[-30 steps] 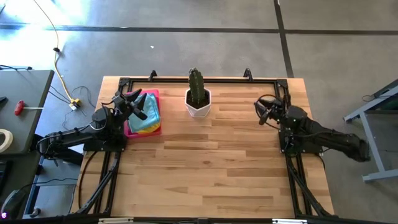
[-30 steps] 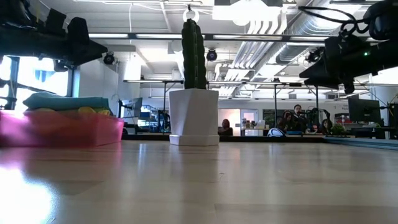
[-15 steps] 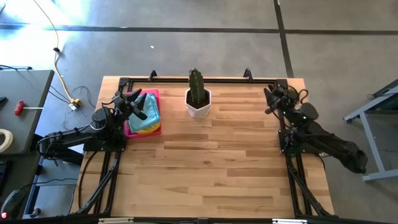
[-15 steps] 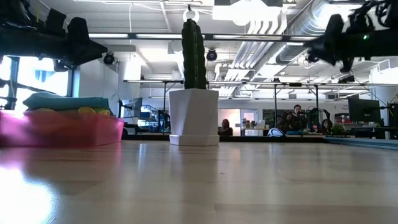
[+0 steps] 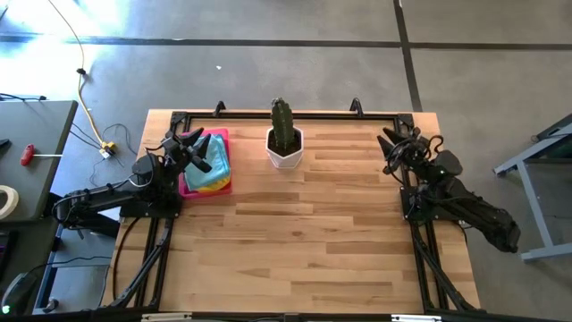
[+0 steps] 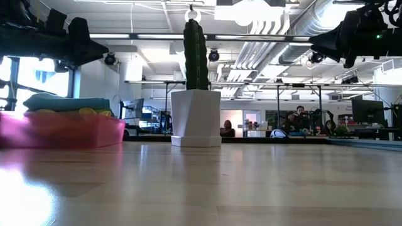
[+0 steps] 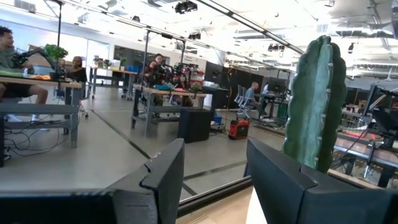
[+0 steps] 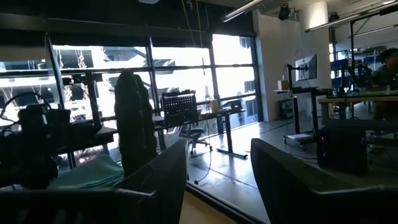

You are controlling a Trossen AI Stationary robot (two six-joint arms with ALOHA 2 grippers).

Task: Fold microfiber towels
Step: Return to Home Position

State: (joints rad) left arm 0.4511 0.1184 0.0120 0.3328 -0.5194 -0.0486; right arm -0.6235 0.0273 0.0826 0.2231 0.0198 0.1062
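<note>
The microfiber towels (image 5: 213,166) lie stacked in a pink tray (image 5: 186,186) at the table's far left. A teal towel (image 6: 63,102) is on top, with yellow showing under it. My left gripper (image 5: 198,150) hovers open above the tray's left part, roughly level and pointing toward the table's right; nothing is between its fingers (image 7: 214,162). My right gripper (image 5: 390,148) stands open in the air near the far right corner, pointing toward the table's left (image 6: 326,43). Its fingers (image 8: 217,162) hold nothing. The towel stack (image 8: 87,171) also shows far off in the right wrist view.
A cactus in a white pot (image 5: 285,143) stands at the middle of the far edge, between the two grippers (image 6: 196,116). A black frame rail (image 5: 340,114) runs along the far edge. Bare wooden tabletop (image 5: 295,233) spreads across the middle and near side.
My right gripper has swung toward the table's far edge and risen, tipping from slightly down to slightly up and rolling a little. Its fingers have kept the same gap. The towels have not moved.
</note>
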